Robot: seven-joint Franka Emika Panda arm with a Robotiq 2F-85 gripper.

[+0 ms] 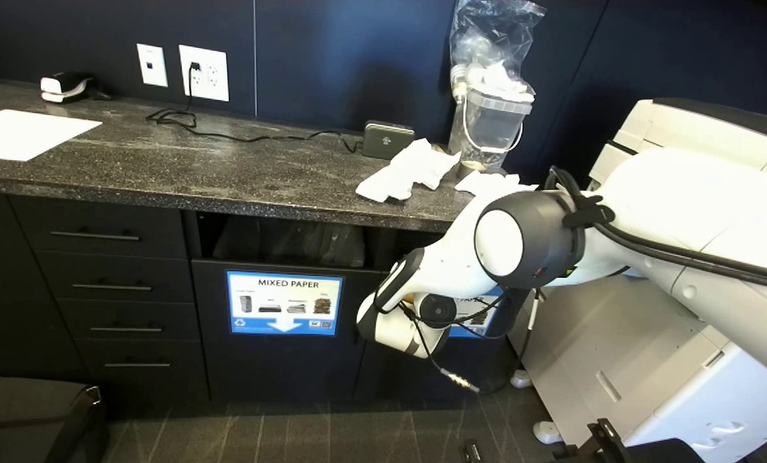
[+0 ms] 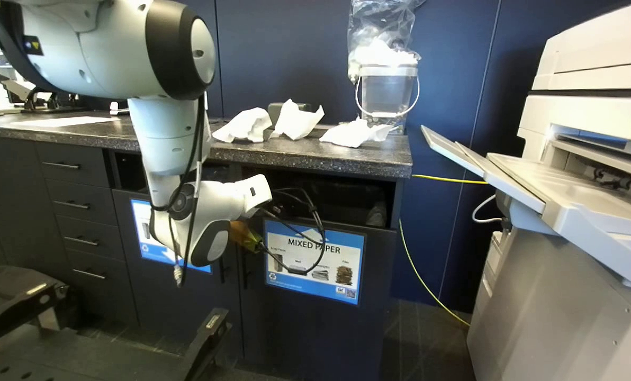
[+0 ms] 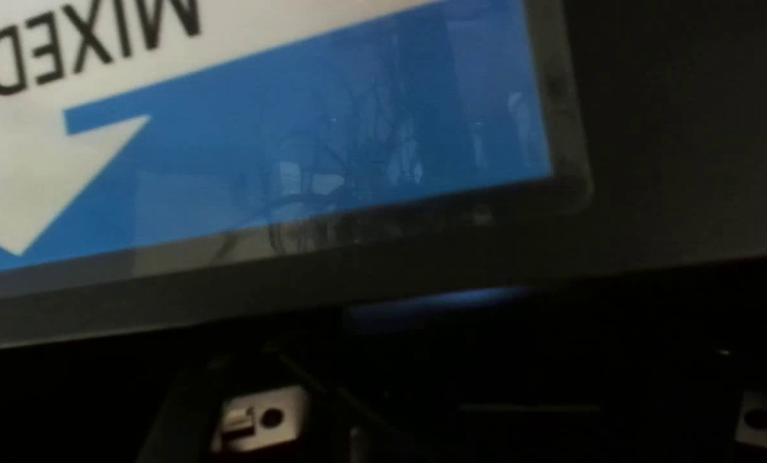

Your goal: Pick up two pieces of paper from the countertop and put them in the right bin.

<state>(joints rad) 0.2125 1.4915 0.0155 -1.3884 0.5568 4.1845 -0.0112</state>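
- Dark wall panels (image 2: 284, 58) line the back edge of your speckled countertop (image 1: 248, 177).
- Between its front and back edges, toward the right end, lie your rumpled white pieces of paper (image 2: 297, 121).
- You have the right bin (image 2: 315, 320) under the front edge, beside the right corner.
- Your gripper (image 3: 512, 418) is below that edge, its fingers (image 3: 274, 415) spread wide, near the bin's label (image 3: 358, 141); whether they enter the slot, you cannot tell.

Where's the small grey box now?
In an exterior view, the grey box sits toward the back of the countertop, left of the clear bucket, just behind rumpled white paper.
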